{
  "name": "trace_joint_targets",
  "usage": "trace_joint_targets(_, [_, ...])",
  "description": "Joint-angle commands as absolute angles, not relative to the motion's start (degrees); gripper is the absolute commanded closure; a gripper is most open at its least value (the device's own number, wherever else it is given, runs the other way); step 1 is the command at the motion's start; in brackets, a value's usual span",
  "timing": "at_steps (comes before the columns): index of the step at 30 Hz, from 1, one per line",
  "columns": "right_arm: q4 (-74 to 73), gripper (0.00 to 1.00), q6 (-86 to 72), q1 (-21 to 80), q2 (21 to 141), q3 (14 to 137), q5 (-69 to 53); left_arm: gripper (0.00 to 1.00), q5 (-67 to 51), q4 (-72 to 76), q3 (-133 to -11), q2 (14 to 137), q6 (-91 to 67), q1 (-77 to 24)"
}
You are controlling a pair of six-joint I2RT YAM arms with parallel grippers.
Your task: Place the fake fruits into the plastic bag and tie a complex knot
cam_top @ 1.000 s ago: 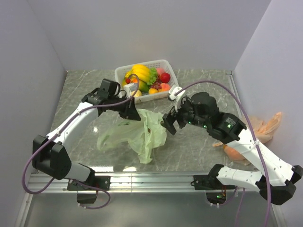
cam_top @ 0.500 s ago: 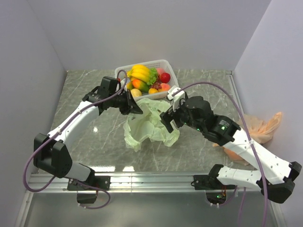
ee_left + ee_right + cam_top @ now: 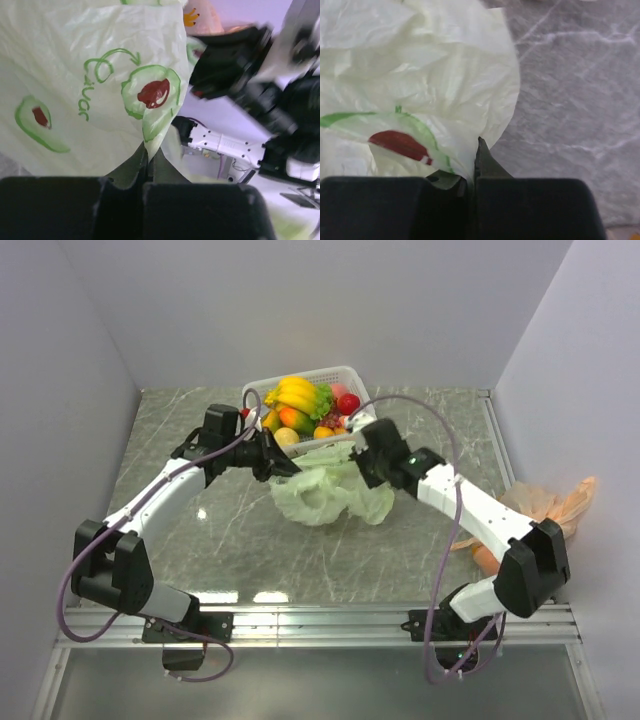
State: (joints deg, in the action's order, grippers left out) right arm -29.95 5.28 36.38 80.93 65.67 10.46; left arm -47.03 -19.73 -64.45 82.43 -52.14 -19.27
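Note:
The pale green plastic bag (image 3: 330,495) lies spread between my two arms, just in front of the white basket (image 3: 352,377). The fake fruits (image 3: 300,400), among them a yellow banana bunch and a red apple, are heaped in that basket. My left gripper (image 3: 283,468) is shut on the bag's left edge; in the left wrist view the film (image 3: 100,90) with avocado prints runs down between my fingers (image 3: 146,165). My right gripper (image 3: 366,466) is shut on the bag's right edge, the film (image 3: 420,90) pinched at my fingertips (image 3: 474,165). No knot shows.
A peach-orange translucent bag (image 3: 545,508) lies at the right edge of the marble table (image 3: 180,420), behind my right arm. Grey walls close in the table on the left, the back and the right.
The left gripper has hardly moved, while the right one has come down to the bag. The right gripper, open before, has closed on the bag's right edge, and the bag now hangs spread between the two.

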Motion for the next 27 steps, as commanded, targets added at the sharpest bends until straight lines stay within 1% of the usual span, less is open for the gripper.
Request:
trace_joint_targets(1, [-45.4, 1.00, 3.5, 27.8, 79.2, 74.5, -1.8, 0.98, -50.1, -17.6, -64.3, 78.8, -43.1, -15.5])
trace_joint_targets(2, [-48.0, 1.00, 4.3, 26.6, 78.3, 75.2, -13.5, 0.88, -49.7, -19.6, -64.9, 79.0, -40.4, -14.5])
trace_joint_targets(3, [-50.8, 1.00, 6.8, 26.3, 76.8, 76.5, -17.5, 0.80, -49.0, -20.7, -67.1, 79.2, -37.5, -14.4])
trace_joint_targets(4, [-55.3, 1.00, 7.1, 26.8, 76.4, 77.0, -20.3, 0.73, -49.0, -21.9, -68.8, 79.5, -30.8, -14.3])
trace_joint_targets(5, [-57.2, 1.00, 7.2, 27.1, 76.2, 77.4, -26.3, 0.63, -49.2, -22.9, -70.2, 79.8, -28.2, -14.8])
trace_joint_targets(6, [-59.2, 1.00, 7.9, 27.1, 76.1, 78.1, -27.7, 0.47, -49.6, -24.0, -72.7, 79.7, -25.7, -14.9])
trace_joint_targets(7, [-59.6, 1.00, 7.7, 27.2, 75.5, 77.7, -28.0, 0.42, -48.8, -24.3, -73.8, 79.5, -21.5, -14.9])
trace_joint_targets(8, [-59.9, 1.00, 8.6, 27.2, 74.8, 77.0, -28.6, 0.32, -48.3, -24.2, -74.7, 78.6, -19.2, -15.0])
trace_joint_targets(9, [-60.5, 1.00, 8.7, 27.4, 74.8, 76.7, -28.7, 0.28, -48.3, -24.2, -76.4, 78.1, -16.6, -15.0])
trace_joint_targets(11, [-61.4, 1.00, 8.5, 27.2, 74.4, 75.9, -29.1, 0.25, -50.4, -24.4, -78.6, 76.6, -8.6, -15.2])
trace_joint_targets(13, [-61.3, 1.00, 7.0, 27.1, 73.8, 75.1, -30.6, 0.24, -54.5, -24.4, -81.8, 75.5, -2.8, -15.7])
trace_joint_targets(15, [-60.8, 1.00, 5.5, 26.6, 74.1, 75.1, -34.3, 0.27, -58.0, -25.5, -83.0, 73.3, 2.3, -18.2])
trace_joint_targets(16, [-60.6, 1.00, 4.8, 25.7, 74.3, 75.0, -35.9, 0.28, -59.8, -30.0, -83.1, 72.1, 8.5, -21.4])
trace_joint_targets(18, [-60.8, 1.00, 3.3, 24.3, 75.5, 75.1, -40.2, 0.32, -59.9, -35.1, -82.3, 71.1, 15.4, -24.9])
trace_joint_targets(19, [-60.9, 1.00, 2.9, 23.5, 75.9, 75.2, -41.4, 0.34, -59.7, -39.3, -81.5, 70.2, 20.7, -27.7])
trace_joint_targets(20, [-61.0, 1.00, 2.1, 21.7, 76.6, 75.4, -42.2, 0.40, -58.9, -40.9, -80.4, 69.9, 22.5, -29.0])
trace_joint_targets(21, [-61.0, 1.00, 1.5, 20.9, 77.0, 75.5, -43.3, 0.43, -58.0, -42.8, -78.2, 69.4, 26.9, -30.3])
trace_joint_targets(23, [-61.1, 1.00, 0.1, 18.1, 78.4, 75.7, -47.5, 0.52, -55.1, -44.6, -74.5, 68.4, 30.0, -34.1])
trace_joint_targets(25, [-60.6, 1.00, -1.8, 16.8, 79.0, 75.5, -52.6, 0.55, -53.2, -43.0, -71.6, 67.3, 32.2, -35.9])
trace_joint_targets(26, [-60.3, 1.00, -3.2, 16.5, 79.4, 75.1, -54.2, 0.58, -49.3, -37.9, -68.9, 66.3, 31.4, -37.8])
trace_joint_targets(27, [-59.5, 1.00, -3.5, 16.3, 79.4, 74.9, -55.6, 0.60, -48.0, -35.4, -67.9, 65.9, 28.8, -38.5])
